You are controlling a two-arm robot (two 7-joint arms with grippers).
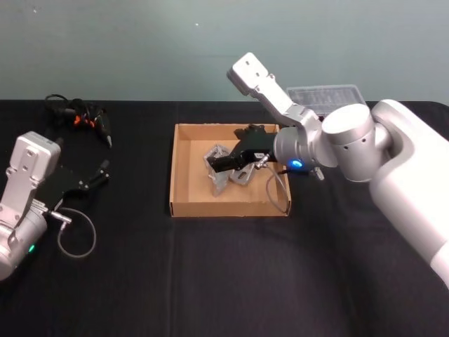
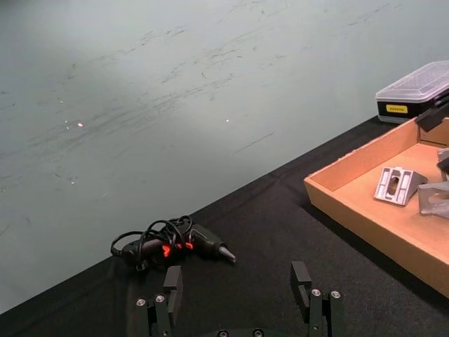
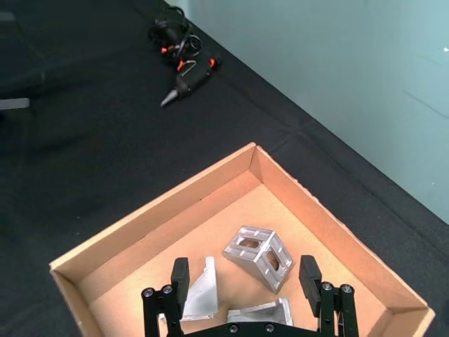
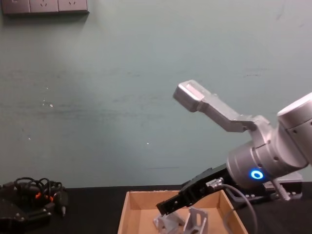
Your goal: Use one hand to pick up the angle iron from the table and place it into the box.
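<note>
Right gripper (image 3: 245, 281) held above box (image 1: 184, 203), fingers spread, nothing gripped. Angle irons (image 3: 259, 257) seen resting inside box. Straight upward withdrawal advised, clear of walls. Left gripper (image 2: 238, 291) parked open over table (image 1: 140, 281)

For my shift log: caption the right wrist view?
Open right tool over the box, three angle irons inside.

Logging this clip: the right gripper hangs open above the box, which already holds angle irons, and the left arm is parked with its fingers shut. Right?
One detail is off: the left gripper is open, its fingers spread apart in the left wrist view. The rest stands: the right gripper hangs open above the box, which holds angle irons.
</note>
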